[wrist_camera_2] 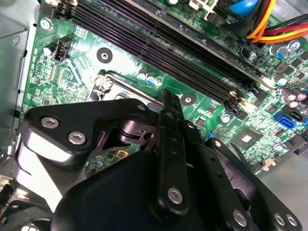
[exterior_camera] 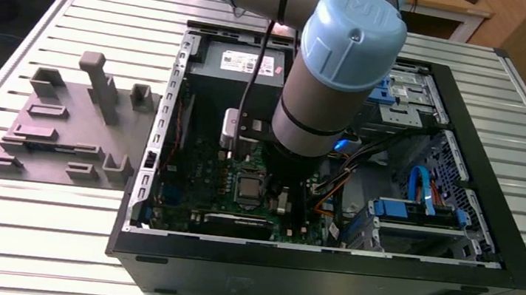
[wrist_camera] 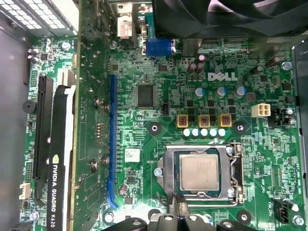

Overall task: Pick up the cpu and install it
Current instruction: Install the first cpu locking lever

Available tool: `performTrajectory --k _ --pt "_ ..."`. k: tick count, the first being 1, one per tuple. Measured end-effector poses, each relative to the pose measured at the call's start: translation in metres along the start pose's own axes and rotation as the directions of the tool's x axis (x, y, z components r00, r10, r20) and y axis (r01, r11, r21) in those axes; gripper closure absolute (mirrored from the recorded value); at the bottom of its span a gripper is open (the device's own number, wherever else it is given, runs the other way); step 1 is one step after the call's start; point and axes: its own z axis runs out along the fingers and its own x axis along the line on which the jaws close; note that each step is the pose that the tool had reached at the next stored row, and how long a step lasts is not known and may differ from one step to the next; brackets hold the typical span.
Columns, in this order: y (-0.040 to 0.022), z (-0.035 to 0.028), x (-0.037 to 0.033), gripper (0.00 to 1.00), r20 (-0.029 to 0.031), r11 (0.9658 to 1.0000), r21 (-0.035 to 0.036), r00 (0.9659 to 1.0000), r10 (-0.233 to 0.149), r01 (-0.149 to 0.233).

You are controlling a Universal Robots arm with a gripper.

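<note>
Jaws: shut, empty; gripper (wrist_camera: 179, 214) just above cpu (wrist_camera: 200, 172), at its 6 o'clock edge. Cpu lies seated in socket frame (wrist_camera: 166, 169); install step apparently at its end; next move calls for straight-up clearance.

The grey, blue-capped robot arm (exterior_camera: 336, 74) reaches steeply downward, its wrist pointing straight below. Its black metal gripper (wrist_camera_2: 168, 125) hangs beneath, linkages folded close.

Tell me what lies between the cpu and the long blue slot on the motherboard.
In the first wrist view, between the cpu and the blue slot lie the socket frame's edge, a screw and a white label on green board.
</note>
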Motion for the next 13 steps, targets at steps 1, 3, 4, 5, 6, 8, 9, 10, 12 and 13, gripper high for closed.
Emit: performTrajectory --k 1,3,4,5,6,8,9,10,12,13 --pt "0.0000 0.0008 0.0000 0.90 -0.0004 1.0000 -0.0001 1.0000 0.000 0.000" --pt "-0.0001 0.0021 0.0001 0.90 -0.0008 1.0000 -0.0003 1.0000 -0.001 0.001" --pt "-0.0001 0.0025 0.0002 0.90 -0.0007 1.0000 -0.0002 1.0000 -0.001 0.001" --pt "-0.0002 0.0029 0.0001 0.90 -0.0005 1.0000 -0.0002 1.0000 -0.001 0.001" --pt "-0.0002 0.0034 0.0001 0.90 -0.0003 1.0000 -0.0001 1.0000 -0.001 0.001" --pt "-0.0003 0.0040 0.0000 0.90 -0.0002 1.0000 0.0000 1.0000 -0.001 0.001" --pt "-0.0003 0.0041 0.0000 0.90 -0.0005 1.0000 -0.0001 1.0000 -0.001 0.001" --pt "-0.0003 0.0043 0.0001 0.90 -0.0005 1.0000 -0.0002 1.0000 -0.001 0.001" --pt "-0.0004 0.0047 0.0001 0.90 -0.0001 1.0000 -0.0003 1.0000 -0.001 0.001" --pt "-0.0007 0.0048 0.0001 0.90 0.0002 1.0000 -0.0002 1.0000 -0.001 0.001"
